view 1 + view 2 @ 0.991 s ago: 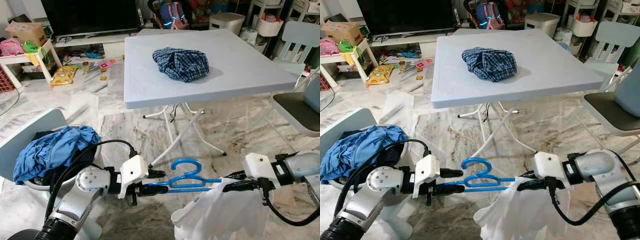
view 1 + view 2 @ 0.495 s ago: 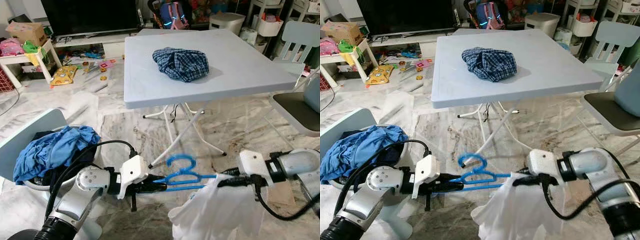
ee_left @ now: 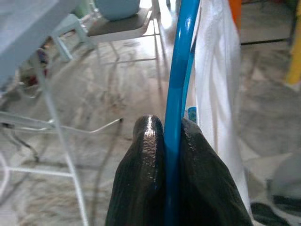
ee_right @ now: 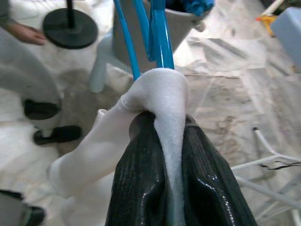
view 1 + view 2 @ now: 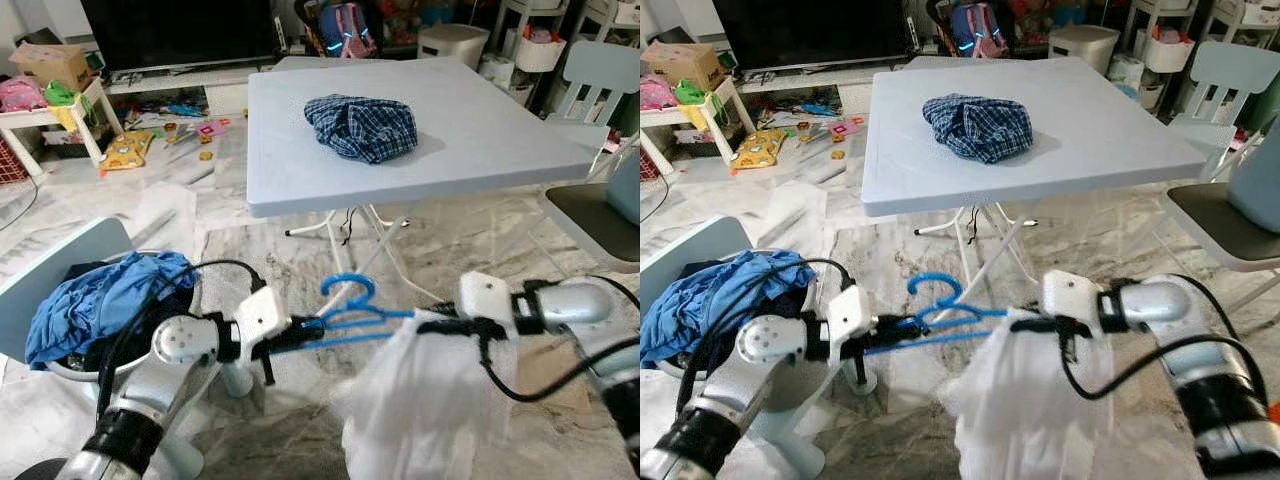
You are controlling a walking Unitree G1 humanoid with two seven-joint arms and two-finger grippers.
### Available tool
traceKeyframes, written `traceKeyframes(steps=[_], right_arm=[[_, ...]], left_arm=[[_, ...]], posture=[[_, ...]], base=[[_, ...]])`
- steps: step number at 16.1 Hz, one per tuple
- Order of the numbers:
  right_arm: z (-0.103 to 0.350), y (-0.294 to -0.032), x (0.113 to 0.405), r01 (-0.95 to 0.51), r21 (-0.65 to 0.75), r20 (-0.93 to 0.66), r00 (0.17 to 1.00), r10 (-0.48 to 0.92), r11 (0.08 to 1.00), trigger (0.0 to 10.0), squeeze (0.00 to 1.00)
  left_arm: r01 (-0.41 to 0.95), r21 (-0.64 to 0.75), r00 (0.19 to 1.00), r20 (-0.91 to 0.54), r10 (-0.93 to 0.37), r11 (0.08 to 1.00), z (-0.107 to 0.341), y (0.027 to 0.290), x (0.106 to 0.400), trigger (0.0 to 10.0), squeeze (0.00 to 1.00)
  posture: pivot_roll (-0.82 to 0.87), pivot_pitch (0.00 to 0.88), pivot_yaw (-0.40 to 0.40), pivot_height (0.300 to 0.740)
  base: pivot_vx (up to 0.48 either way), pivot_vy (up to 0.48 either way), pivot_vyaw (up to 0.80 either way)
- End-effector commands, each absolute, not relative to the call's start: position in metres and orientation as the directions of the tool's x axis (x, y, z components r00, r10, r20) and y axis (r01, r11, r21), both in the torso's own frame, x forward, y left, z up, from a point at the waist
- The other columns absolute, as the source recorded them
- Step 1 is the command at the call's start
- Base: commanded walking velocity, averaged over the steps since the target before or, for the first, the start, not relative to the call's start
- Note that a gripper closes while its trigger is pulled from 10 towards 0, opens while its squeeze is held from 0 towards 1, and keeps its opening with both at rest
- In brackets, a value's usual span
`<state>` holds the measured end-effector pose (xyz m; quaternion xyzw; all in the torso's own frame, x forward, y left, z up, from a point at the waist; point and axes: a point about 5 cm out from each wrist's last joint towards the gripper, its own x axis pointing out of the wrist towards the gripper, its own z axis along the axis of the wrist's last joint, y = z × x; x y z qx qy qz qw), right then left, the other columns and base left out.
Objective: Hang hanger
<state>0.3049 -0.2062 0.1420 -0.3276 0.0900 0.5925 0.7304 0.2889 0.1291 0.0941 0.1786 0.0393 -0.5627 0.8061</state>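
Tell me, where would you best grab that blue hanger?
Probably at a thin end of the hanger, from the side: the left gripper pinches one end, the right gripper the other, through the white cloth. That leaves the hook free.

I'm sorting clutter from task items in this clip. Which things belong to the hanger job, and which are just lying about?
In the job:
- blue hanger, clamped by the left gripper
- white garment, pinched by the right gripper

Lying about:
- plaid cloth on the table
- blue clothes in the basket
- toys on the floor
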Motion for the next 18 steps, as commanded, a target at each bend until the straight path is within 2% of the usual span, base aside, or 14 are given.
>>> traceKeyframes(steps=[1,2,3,4,10,12,14,16,17,18], right_arm=[[0.157,-0.195,0.312,-0.883,-0.462,-0.452,0.308,0.837,0.076,10.0,0.00],[0.160,-0.191,0.319,-0.868,-0.487,-0.432,0.335,0.837,0.096,10.0,0.00],[0.161,-0.189,0.321,-0.862,-0.498,-0.426,0.338,0.839,0.095,10.0,0.18],[0.162,-0.187,0.323,-0.861,-0.499,-0.424,0.337,0.841,0.094,10.0,1.00],[0.166,-0.182,0.333,-0.812,-0.575,-0.394,0.385,0.835,0.103,10.0,1.00],[0.168,-0.183,0.335,-0.802,-0.590,-0.398,0.391,0.830,0.095,10.0,1.00],[0.166,-0.181,0.339,-0.790,-0.604,-0.397,0.411,0.821,0.103,10.0,1.00],[0.159,-0.179,0.339,-0.791,-0.604,-0.410,0.411,0.814,0.095,10.0,1.00],[0.157,-0.178,0.339,-0.796,-0.597,-0.407,0.412,0.815,0.104,10.0,1.00],[0.153,-0.176,0.342,-0.792,-0.592,-0.398,0.447,0.801,0.148,10.0,1.00]], left_arm=[[0.897,0.246,0.427,-0.263,-0.865,0.368,0.094,0.135,0.295,0.0,0.00],[0.896,0.246,0.429,-0.267,-0.863,0.369,0.092,0.135,0.297,0.0,0.00],[0.895,0.252,0.431,-0.270,-0.861,0.369,0.091,0.135,0.297,0.0,0.00],[0.892,0.253,0.437,-0.269,-0.858,0.375,0.090,0.136,0.298,0.0,0.00],[0.844,0.244,0.526,-0.199,-0.827,0.478,0.081,0.134,0.298,0.0,0.00],[0.828,0.207,0.556,-0.179,-0.812,0.521,0.077,0.134,0.298,0.0,0.00],[0.794,0.102,0.608,-0.147,-0.780,0.600,0.070,0.133,0.298,0.0,0.00],[0.772,0.070,0.635,-0.128,-0.761,0.632,0.069,0.134,0.299,0.0,0.00],[0.767,0.066,0.641,-0.121,-0.758,0.638,0.070,0.133,0.299,0.0,0.00],[0.751,0.060,0.660,-0.102,-0.745,0.657,0.072,0.134,0.301,0.0,0.00]], posture=[[-0.17,0.000,0.037,0.740],[-0.17,0.000,0.037,0.740],[-0.17,0.000,0.037,0.740],[-0.17,0.000,0.035,0.740],[-0.17,0.000,0.032,0.740],[-0.18,0.000,0.035,0.740],[-0.18,0.000,0.037,0.740],[-0.17,0.000,0.035,0.740],[-0.17,0.000,0.033,0.740],[-0.17,0.000,0.031,0.740]], base=[[0.000,0.000,0.00],[0.000,0.000,0.00],[0.000,0.000,0.00],[0.000,0.000,0.00],[0.000,0.000,0.00],[0.000,0.000,0.00],[0.000,0.000,0.00],[0.000,0.000,0.00],[0.000,0.000,0.00],[0.000,0.000,0.00]])
